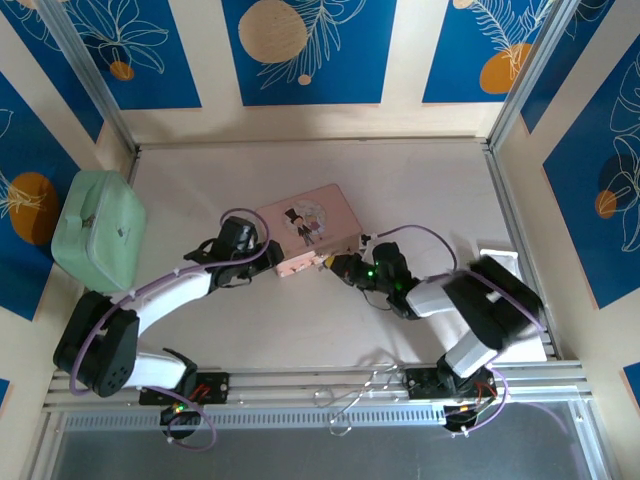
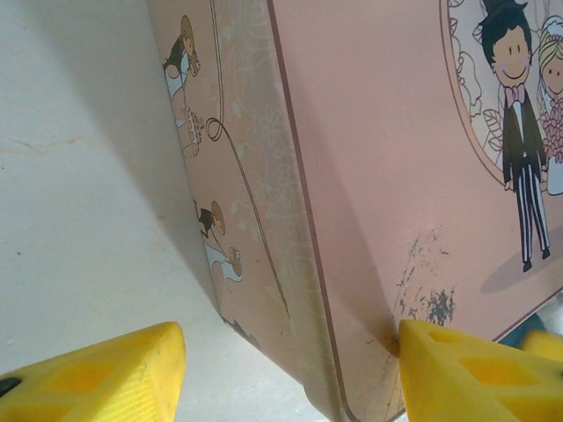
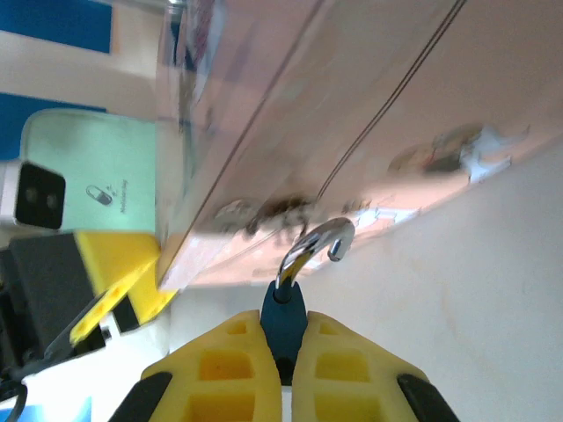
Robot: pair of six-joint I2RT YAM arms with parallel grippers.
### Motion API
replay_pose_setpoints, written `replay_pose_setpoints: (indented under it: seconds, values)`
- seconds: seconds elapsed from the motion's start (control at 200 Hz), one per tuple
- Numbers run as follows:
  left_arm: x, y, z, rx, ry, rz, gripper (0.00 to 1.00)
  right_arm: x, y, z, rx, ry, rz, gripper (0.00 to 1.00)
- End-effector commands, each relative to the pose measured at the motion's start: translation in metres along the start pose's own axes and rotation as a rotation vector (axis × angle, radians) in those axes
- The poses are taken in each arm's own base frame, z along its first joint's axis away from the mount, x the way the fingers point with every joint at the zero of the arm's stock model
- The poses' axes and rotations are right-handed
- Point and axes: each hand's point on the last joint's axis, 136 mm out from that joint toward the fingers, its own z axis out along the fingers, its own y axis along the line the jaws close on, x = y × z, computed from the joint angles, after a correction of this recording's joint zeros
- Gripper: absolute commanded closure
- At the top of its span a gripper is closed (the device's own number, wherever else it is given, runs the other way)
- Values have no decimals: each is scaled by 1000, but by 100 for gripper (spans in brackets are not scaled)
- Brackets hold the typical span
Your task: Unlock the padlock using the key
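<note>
A small blue padlock [image 3: 283, 303] sits pinched between the yellow fingers of my right gripper [image 3: 283, 325], which is shut on it. Its silvery shackle [image 3: 317, 244] curves up with the free end out of the body, just below the pink picture box [image 3: 352, 114]. From above, my right gripper [image 1: 340, 265] is at the box's near right corner. My left gripper [image 2: 290, 352] is open and straddles the near left corner of the pink box [image 2: 378, 176]: one finger [image 2: 457, 369] rests on the lid, the other stands apart over the table. The key is hidden.
A mint green case [image 1: 100, 232] lies at the left wall, behind the left arm. A white object [image 1: 500, 262] lies by the right wall. Bent wire hooks [image 1: 360, 395] rest on the front rail between the arm bases.
</note>
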Motion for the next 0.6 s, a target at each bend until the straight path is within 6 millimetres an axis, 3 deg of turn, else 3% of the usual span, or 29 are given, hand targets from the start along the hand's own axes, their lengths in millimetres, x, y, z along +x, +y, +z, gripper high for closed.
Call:
replay_pose_setpoints:
  seconds: [0.0,0.14,0.3,0.43,0.595]
  values:
    - [2,24,-8,-133,24,47,35,25,-18,-31,217,105,-47,100]
    - [-13,7,-23,-100,-12,86,32,33,-15,-78,335,213,-40,100]
    - [-30,-23,-48,-16,-56,137,25,38,-26,-120,429,322,41,100]
    - [-41,-40,-81,35,-117,164,21,29,-35,-134,395,331,112,100]
    - [-41,-39,-114,61,-184,177,19,9,-59,-138,391,306,168,100]
